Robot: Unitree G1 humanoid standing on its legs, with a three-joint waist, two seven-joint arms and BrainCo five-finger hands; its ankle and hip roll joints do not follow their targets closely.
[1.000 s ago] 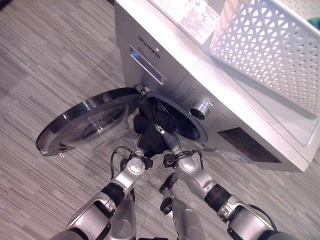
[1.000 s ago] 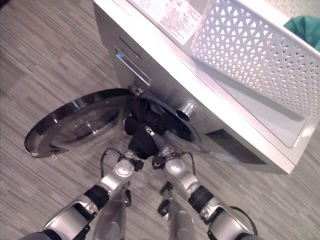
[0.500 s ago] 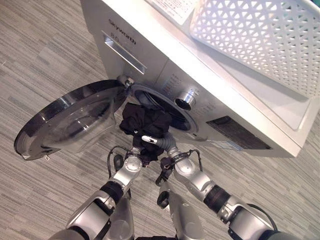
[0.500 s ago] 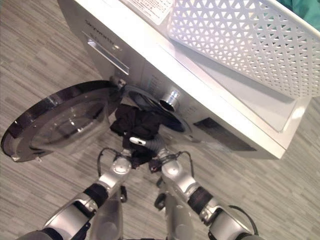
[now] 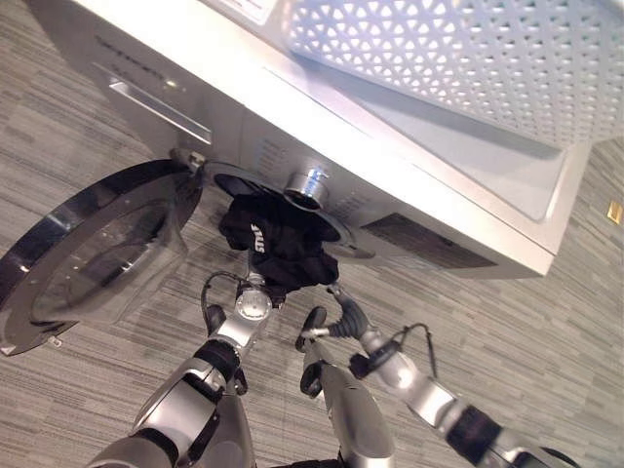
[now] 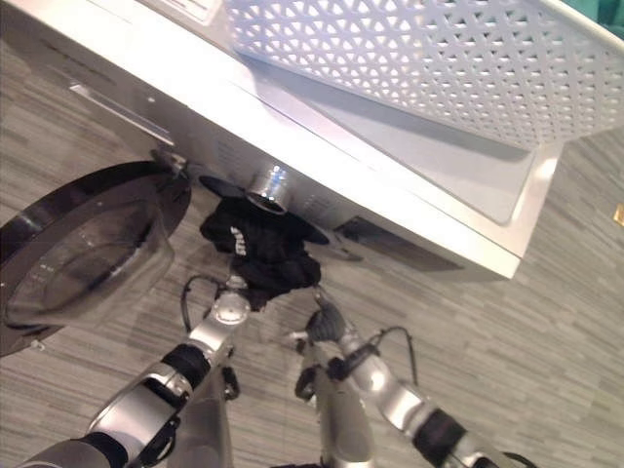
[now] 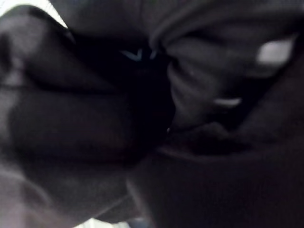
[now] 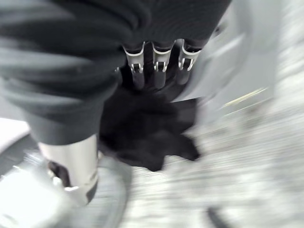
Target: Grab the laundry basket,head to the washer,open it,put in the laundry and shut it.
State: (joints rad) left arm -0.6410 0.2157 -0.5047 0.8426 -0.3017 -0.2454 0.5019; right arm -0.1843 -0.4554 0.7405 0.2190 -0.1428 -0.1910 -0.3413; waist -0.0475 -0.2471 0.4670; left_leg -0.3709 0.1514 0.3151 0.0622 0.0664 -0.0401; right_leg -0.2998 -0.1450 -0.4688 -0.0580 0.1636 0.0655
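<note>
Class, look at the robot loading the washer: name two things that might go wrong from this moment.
1. The black garment hangs bunched at the washer opening, not clearly inside; it might drop to the floor.
2. The left hand sits below the bundle, so cloth draped over the rim might get trapped by the open door when shut.

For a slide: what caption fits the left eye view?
Black garment bunched at the washer opening, door open, basket on top.

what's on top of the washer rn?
A white laundry basket sits on the washer lid. A bit of green cloth shows at its rim; the rest of its contents is hidden by the lattice wall.
</note>
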